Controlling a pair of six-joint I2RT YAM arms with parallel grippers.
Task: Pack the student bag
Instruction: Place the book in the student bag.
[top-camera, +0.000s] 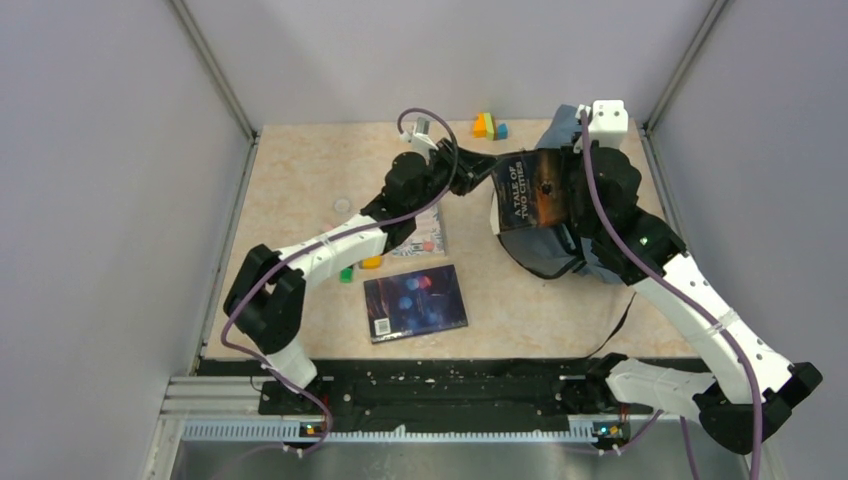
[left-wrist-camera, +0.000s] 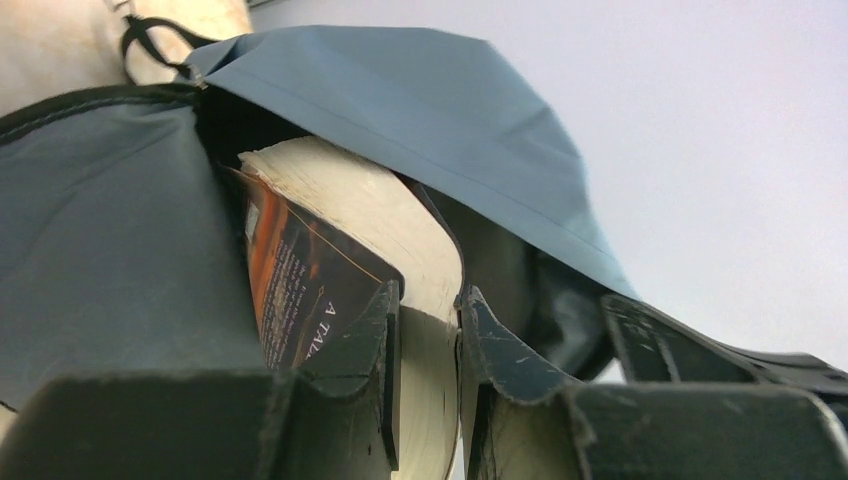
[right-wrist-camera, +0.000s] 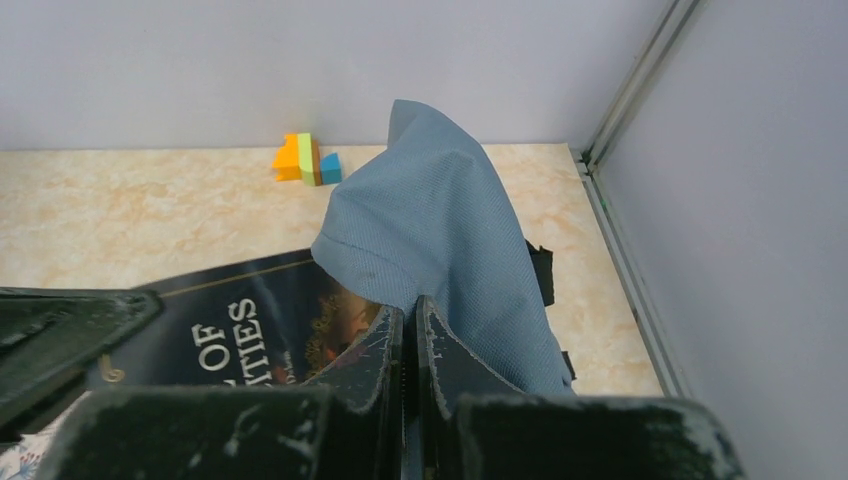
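Observation:
The grey-blue student bag (top-camera: 560, 250) lies at the back right of the table; it also shows in the left wrist view (left-wrist-camera: 420, 110) and the right wrist view (right-wrist-camera: 440, 230). My right gripper (right-wrist-camera: 410, 320) is shut on the bag's fabric flap and holds it up. My left gripper (left-wrist-camera: 430, 310) is shut on a thick paperback, "A Tale of Two Cities" (top-camera: 535, 190), whose far end sits in the bag's dark opening under the lifted flap. The book's pages show in the left wrist view (left-wrist-camera: 370, 200), its cover in the right wrist view (right-wrist-camera: 230, 320).
A dark book with a blue cover (top-camera: 415, 302) lies on the table at mid front. Small coloured blocks (top-camera: 490, 126) stand near the back wall. Another book and small green and yellow pieces (top-camera: 372, 262) lie under my left arm. Grey walls close in the back, left and right sides.

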